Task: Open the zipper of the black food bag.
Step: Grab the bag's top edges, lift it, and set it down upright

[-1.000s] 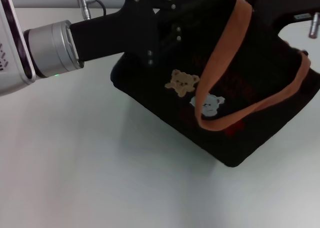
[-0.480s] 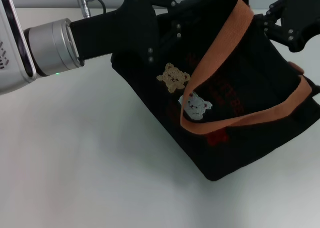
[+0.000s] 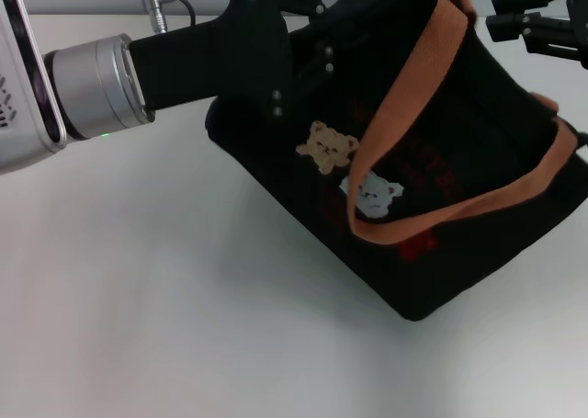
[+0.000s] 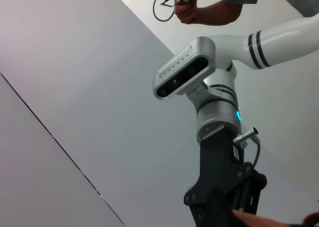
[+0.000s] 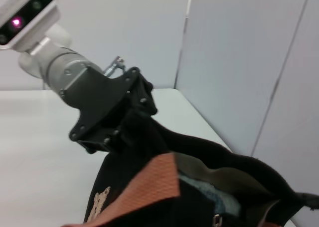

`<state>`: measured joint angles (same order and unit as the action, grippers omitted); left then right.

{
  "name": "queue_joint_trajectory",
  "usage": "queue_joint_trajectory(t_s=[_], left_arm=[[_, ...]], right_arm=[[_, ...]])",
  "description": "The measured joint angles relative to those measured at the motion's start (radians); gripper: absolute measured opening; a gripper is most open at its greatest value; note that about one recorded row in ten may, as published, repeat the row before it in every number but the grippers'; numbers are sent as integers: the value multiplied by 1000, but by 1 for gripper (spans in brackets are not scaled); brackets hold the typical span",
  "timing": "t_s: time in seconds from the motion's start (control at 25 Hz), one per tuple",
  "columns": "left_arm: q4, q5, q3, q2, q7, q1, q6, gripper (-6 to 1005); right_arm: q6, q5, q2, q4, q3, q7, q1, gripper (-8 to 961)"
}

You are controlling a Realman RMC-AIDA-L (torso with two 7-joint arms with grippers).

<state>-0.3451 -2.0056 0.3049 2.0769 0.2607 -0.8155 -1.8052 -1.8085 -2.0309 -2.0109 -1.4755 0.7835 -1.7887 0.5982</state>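
Note:
The black food bag (image 3: 459, 225) lies tilted on the white table, bear patches and red print facing up, with an orange strap (image 3: 404, 96) looped across its front. My left gripper (image 3: 317, 32) is shut on the bag's top left end; the right wrist view shows that same left gripper (image 5: 127, 124) clamping the fabric. There the bag's top (image 5: 209, 182) gapes, showing a pale lining. My right gripper (image 3: 501, 12) hovers nearly shut just off the bag's upper right corner, touching nothing. The left wrist view shows the right gripper (image 4: 224, 207) only partly.
Bare white table (image 3: 138, 299) spreads to the left and front of the bag. A metal cable plug (image 3: 161, 0) sticks up behind my left arm. A person's hand (image 4: 189, 7) holds a cable far behind the right arm.
The bag swung left and down, then back a little to the right. My right gripper pulled away from the bag's top to the upper right corner.

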Motion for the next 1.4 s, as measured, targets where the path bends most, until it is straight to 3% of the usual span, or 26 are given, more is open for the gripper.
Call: queue_joint_trajectory(t_s=[0.16, 0.36, 0.48, 0.68, 0.76, 1.04, 1.16, 1.36, 1.4], left_arm=[[-1, 0, 11, 0, 0, -4, 2, 128], [-2, 1, 21, 0, 0, -5, 6, 125], [-3, 2, 22, 0, 0, -6, 6, 124], [-3, 2, 22, 2, 0, -7, 6, 121], [-3, 2, 22, 2, 0, -8, 6, 121], [-3, 2, 22, 2, -11, -8, 4, 121], [-2, 2, 24, 2, -11, -8, 3, 121], [-3, 2, 25, 2, -12, -8, 0, 121], [-3, 2, 25, 2, -12, -8, 0, 121]], right_arm=[[-10, -28, 17, -5, 11, 13, 38, 171], [-13, -106, 19, 18, 27, 26, 96, 277], [-15, -122, 18, 44, 36, 23, 115, 485], [3, -156, 6, 68, 75, 24, 127, 521], [37, -194, -10, 69, 90, 25, 130, 505], [83, -239, -31, 67, 118, 25, 141, 447], [129, -242, -50, 39, 133, 29, 125, 423], [145, -236, -54, 31, 146, 44, 113, 382], [145, -236, -54, 31, 146, 44, 113, 339]])
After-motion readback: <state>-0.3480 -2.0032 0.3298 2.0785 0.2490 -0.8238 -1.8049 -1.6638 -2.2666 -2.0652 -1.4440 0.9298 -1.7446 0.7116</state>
